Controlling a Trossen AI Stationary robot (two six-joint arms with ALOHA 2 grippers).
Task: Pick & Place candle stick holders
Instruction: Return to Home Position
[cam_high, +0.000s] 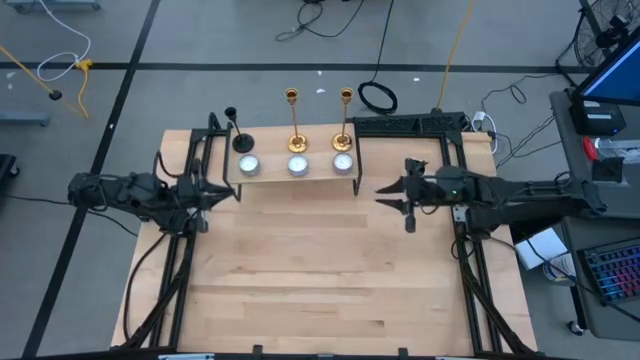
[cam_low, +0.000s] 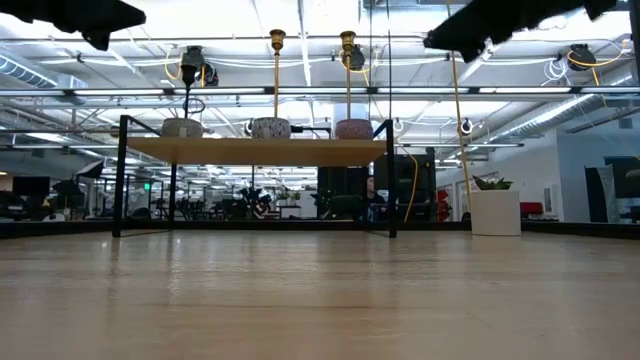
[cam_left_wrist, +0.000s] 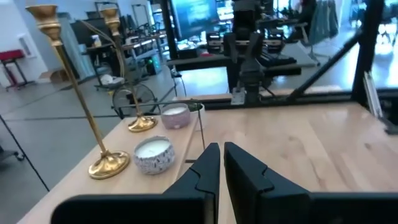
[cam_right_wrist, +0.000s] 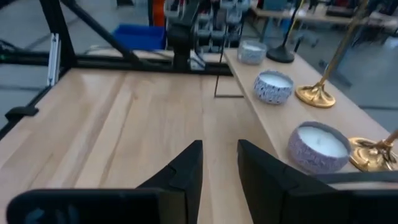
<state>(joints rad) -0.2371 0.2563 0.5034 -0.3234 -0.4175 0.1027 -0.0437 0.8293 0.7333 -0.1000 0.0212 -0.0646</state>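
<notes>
Wooden shelf (cam_high: 270, 170) at the far edge of the table (cam_high: 320, 290), from above, bearing the black holder (cam_high: 242, 143) and both gold holders (cam_high: 296, 140) behind three candles (cam_high: 297, 165), left gripper (cam_high: 230, 190) and right gripper (cam_high: 385, 192) hovering either side. Level view: holders upright on top. Wrist views: left fingers (cam_left_wrist: 208, 171) almost closed, empty; right fingers (cam_right_wrist: 186, 168) slightly parted, empty.

You see the right gripper (cam_right_wrist: 219, 149), fingers slightly parted, above the bare table (cam_right_wrist: 118, 118). Beside it you have a shelf (cam_right_wrist: 292, 118): three candles (cam_right_wrist: 272, 86) in a row, two gold candle stick holders (cam_right_wrist: 317, 93), and one black holder (cam_right_wrist: 281, 55) at the far end.
</notes>
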